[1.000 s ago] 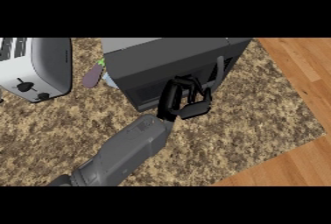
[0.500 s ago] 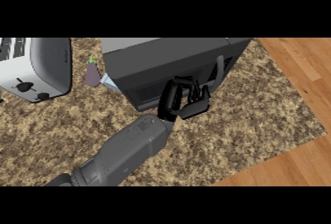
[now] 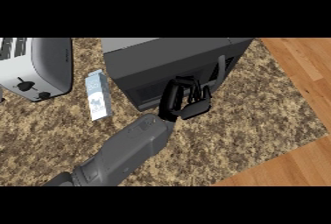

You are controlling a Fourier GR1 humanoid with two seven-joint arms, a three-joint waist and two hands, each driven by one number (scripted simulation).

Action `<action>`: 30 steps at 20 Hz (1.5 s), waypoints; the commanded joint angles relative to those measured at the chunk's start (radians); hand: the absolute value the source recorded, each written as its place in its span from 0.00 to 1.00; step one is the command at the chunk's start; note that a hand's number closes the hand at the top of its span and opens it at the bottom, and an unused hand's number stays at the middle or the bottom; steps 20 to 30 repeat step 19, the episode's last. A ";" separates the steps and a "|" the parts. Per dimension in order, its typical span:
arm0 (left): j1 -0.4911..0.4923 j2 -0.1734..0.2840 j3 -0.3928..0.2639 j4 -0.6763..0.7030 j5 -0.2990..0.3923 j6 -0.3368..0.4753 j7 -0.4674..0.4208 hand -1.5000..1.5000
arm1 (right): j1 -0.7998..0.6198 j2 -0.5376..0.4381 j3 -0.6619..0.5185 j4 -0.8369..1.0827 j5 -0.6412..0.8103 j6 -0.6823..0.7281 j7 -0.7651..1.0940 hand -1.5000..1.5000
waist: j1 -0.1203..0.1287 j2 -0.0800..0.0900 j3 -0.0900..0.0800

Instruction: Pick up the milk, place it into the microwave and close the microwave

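The milk carton (image 3: 97,94), white and pale blue, lies flat on the counter between the toaster and the microwave, outside the oven. The dark grey microwave (image 3: 168,61) stands at the top centre, and its dark front with a vertical handle (image 3: 220,71) faces me. My left hand (image 3: 185,101) rests against the lower front of the microwave, fingers loosely bent on the door and holding nothing. Its grey forearm runs in from the lower left. The milk is a hand's width to the left of that hand. My right hand does not show.
A silver toaster (image 3: 35,65) stands at the left edge, close to the milk. The speckled counter (image 3: 245,127) ends at the right and lower right, with wooden floor (image 3: 304,78) beyond.
The milk, earlier a small tilted shape at the microwave's left corner, now lies flat on the counter beside it. My left hand has stayed at the microwave's front.
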 commanded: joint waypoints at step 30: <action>-0.121 0.000 -0.005 0.084 0.091 -0.008 0.001 1.00 | -0.097 -0.087 -0.031 0.179 -0.084 0.082 0.011 0.00 | 0.006 0.009 0.000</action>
